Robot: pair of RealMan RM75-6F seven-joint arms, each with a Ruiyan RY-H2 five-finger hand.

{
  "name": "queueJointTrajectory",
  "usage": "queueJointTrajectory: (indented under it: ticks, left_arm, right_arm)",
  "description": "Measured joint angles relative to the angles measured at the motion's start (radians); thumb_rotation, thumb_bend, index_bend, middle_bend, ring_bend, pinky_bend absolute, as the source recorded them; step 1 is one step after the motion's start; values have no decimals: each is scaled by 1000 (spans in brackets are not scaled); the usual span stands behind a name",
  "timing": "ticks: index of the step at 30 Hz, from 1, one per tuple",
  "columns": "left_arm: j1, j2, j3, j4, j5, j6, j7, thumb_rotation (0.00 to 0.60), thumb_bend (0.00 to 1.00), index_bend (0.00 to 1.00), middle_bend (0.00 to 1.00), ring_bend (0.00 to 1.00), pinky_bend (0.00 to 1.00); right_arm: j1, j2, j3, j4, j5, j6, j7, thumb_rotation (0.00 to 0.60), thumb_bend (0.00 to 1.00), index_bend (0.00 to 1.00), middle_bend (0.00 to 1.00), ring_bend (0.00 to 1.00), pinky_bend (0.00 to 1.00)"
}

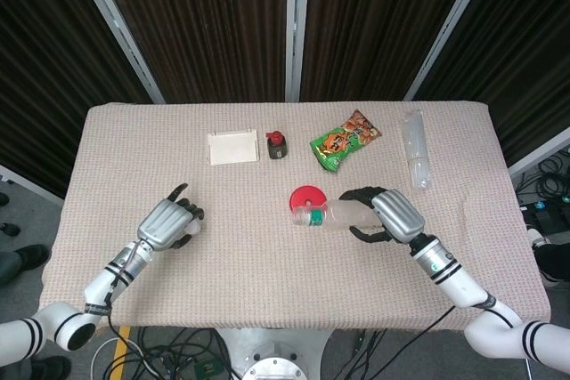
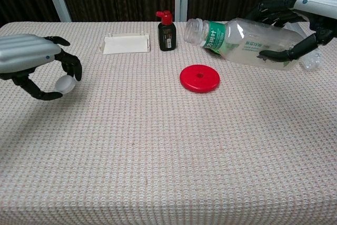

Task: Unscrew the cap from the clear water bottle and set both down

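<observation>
My right hand (image 1: 388, 214) (image 2: 300, 14) grips the clear water bottle (image 1: 334, 214) (image 2: 245, 43) around its body and holds it nearly level above the table, its uncapped neck pointing toward my left. A green label rings the bottle below the neck. My left hand (image 1: 169, 223) (image 2: 32, 64) hovers low over the left side of the table with the white cap (image 2: 65, 83) held in its curled fingers. In the head view the cap is partly hidden by the hand.
A red disc (image 1: 305, 196) (image 2: 199, 78) lies on the cloth just below the bottle's neck. At the back stand a small black bottle with a red top (image 1: 275, 143) (image 2: 167, 30), a white tray (image 1: 233, 147) (image 2: 125, 43), a green snack bag (image 1: 344, 141) and a clear plastic wrapper (image 1: 415, 149).
</observation>
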Motion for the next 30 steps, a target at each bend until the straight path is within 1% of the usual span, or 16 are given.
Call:
queueJointTrajectory:
  ticks: [3, 6, 8, 10, 12, 14, 15, 16, 20, 21, 23, 26, 30]
  left_arm:
    - [-4, 5, -5, -28, -43, -19, 31, 600, 200, 198, 232, 180, 18]
    - [4, 23, -13, -67, -61, -4, 33, 600, 153, 167, 202, 147, 18]
    - [15, 39, -18, -88, -61, 22, 26, 600, 145, 164, 198, 140, 18]
    - [32, 65, -23, -115, -56, 60, 3, 600, 142, 164, 197, 140, 18]
    - [52, 91, -28, -136, -45, 105, -34, 600, 136, 164, 197, 140, 17]
    - [73, 111, -32, -146, -34, 150, -66, 600, 129, 164, 197, 140, 16]
    - [88, 125, -35, -151, -27, 181, -85, 600, 127, 164, 197, 140, 16]
    - [101, 134, -38, -154, -23, 205, -100, 600, 124, 164, 197, 140, 15]
    - [168, 168, -45, -148, -19, 302, -170, 600, 123, 164, 197, 140, 15]
    - [191, 177, -47, -139, -24, 326, -191, 600, 123, 164, 197, 140, 15]
    - [225, 189, -48, -119, -36, 356, -218, 600, 123, 164, 197, 140, 14]
    - [281, 201, -45, -77, -59, 400, -255, 600, 122, 164, 197, 140, 12]
    - [361, 218, -21, -32, -83, 434, -310, 600, 123, 164, 197, 140, 8]
  right_arm:
    - [-3, -6, -7, 5, 18, -37, -62, 600, 438, 545, 430, 311, 431]
    - [-5, -28, -12, 24, 39, -68, -126, 600, 436, 492, 398, 273, 404]
    - [-7, -44, -14, 38, 51, -84, -165, 600, 418, 400, 351, 216, 344]
    - [-9, -60, -17, 50, 68, -105, -210, 600, 396, 266, 285, 136, 253]
    - [-13, -71, -22, 55, 91, -132, -251, 600, 361, 95, 191, 40, 137]
    - [-17, -72, -25, 50, 111, -151, -284, 600, 337, 9, 127, 1, 38]
    - [-21, -71, -27, 43, 121, -157, -307, 600, 329, 0, 105, 0, 9]
    - [-24, -69, -28, 37, 129, -159, -324, 600, 323, 0, 91, 0, 1]
    - [-47, -37, -29, -24, 162, -154, -380, 600, 296, 0, 9, 0, 0]
    - [-58, -19, -29, -50, 170, -142, -392, 600, 294, 0, 4, 0, 0]
    - [-79, 9, -28, -84, 177, -113, -405, 600, 292, 0, 14, 0, 0]
    - [-125, 59, -27, -131, 182, -36, -418, 600, 294, 0, 62, 0, 0]
    - [-214, 126, -30, -175, 172, 117, -423, 600, 307, 0, 97, 0, 0]
